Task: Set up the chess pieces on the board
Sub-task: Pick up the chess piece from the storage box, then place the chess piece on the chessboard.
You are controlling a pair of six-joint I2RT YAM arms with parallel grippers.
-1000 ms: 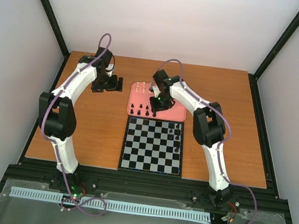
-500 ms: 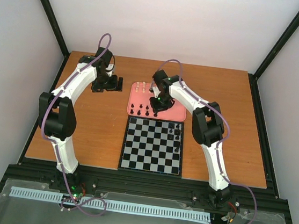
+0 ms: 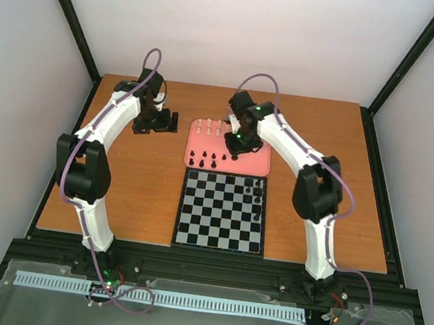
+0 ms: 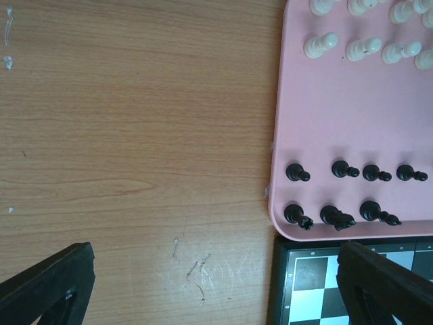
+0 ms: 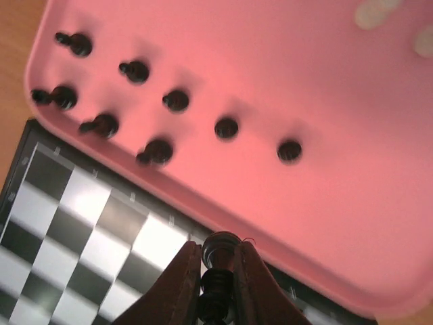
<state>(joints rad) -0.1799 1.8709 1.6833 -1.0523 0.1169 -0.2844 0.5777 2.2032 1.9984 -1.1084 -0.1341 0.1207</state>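
Right wrist: right gripper [image 5: 216, 271] snug around glossy round-headed black chess piece [image 5: 222, 244] near pink tray [image 5: 338, 203].

Robot lab test cell, not anybody's home or office.
Plain white wall panels [image 3: 247, 33] close in three sides, held by black metal frame posts [image 3: 75, 29]. Two white-and-black jointed robot arms, left [image 3: 99, 129] and right [image 3: 297, 148], are bolted to a black rail [image 3: 213, 268] at the near edge of an orange-brown wooden table [image 3: 143, 193]. The only props are a black and pale checked chessboard [image 3: 221, 212], a salmon-pink tray [image 3: 252, 165] and black and white chess pieces; the right arm's tool [image 5: 218, 252] pinches a tiny black chess piece [image 5: 222, 240].
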